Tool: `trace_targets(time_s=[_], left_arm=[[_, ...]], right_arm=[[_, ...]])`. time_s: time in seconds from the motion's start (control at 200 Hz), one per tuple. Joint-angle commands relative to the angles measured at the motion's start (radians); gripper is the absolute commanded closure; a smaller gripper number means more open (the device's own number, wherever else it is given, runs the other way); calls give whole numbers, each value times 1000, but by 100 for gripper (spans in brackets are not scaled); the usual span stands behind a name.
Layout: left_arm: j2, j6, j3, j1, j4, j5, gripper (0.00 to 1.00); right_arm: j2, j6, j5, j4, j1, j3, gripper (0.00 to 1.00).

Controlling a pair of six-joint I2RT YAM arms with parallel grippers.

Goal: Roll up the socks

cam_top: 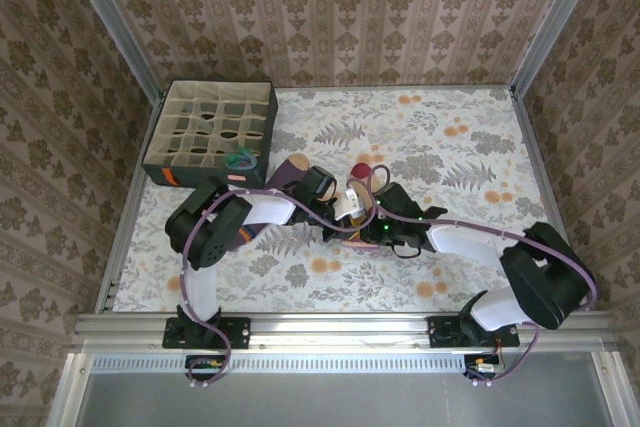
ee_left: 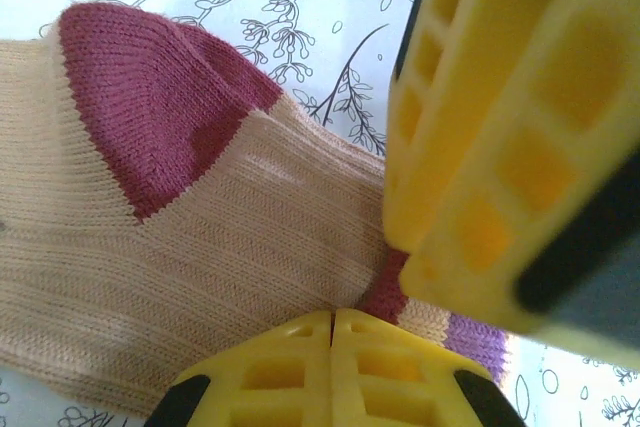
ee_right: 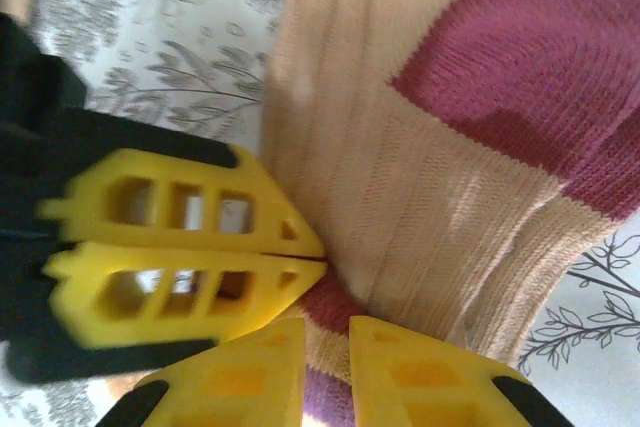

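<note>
The table [cam_top: 450, 147] wears a pale floral cloth and is walled round with patterned paper. The left arm [cam_top: 215, 227] and the right arm [cam_top: 480, 242] both reach in from the near edge and meet around the middle of the cloth.

At the far left corner sits the dark grid box [cam_top: 190, 173]. The teal sock [cam_top: 240, 159] is bunched in its near right compartment. Just beside that corner of the box lies the purple sock [cam_top: 288, 177], tan end pointing far, with its near part under the left arm.

The peach sock [ee_left: 200, 277] lies in the middle of the table, right of the purple one and between the two grippers. Its maroon heel patch [ee_right: 540, 67] faces up, and its ribbed knit is spread flat on the cloth.

The left gripper [ee_left: 332, 315] has its yellow fingers pressed flat together, the tips against the sock's cuff end (whether any knit is caught between them I cannot tell). The right gripper [ee_right: 328, 332] sits just beside it, almost touching and set at an angle to it. Its fingers stand a narrow slot apart, and the maroon and purple bands of the cuff [ee_right: 325, 387] run down between them, so it is pinching that end of the peach sock.
</note>
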Motion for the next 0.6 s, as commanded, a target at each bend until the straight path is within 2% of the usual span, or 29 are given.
trace_targets(time_s=[0.0, 0.155, 0.27, 0.375, 0.595], left_arm=[[59, 2, -26, 4, -106, -87, 98], [37, 25, -49, 7, -77, -87, 97], [-14, 59, -86, 14, -27, -90, 90], [-82, 97, -141, 27, 55, -88, 82], [-247, 192, -317, 45, 314, -119, 71]], right_arm=[[76, 46, -20, -27, -12, 26, 87], [151, 81, -61, -42, -66, 27, 87], [170, 81, -76, -53, -80, 26, 87], [169, 78, -77, -61, -85, 23, 87], [182, 69, -87, -73, -86, 30, 87]])
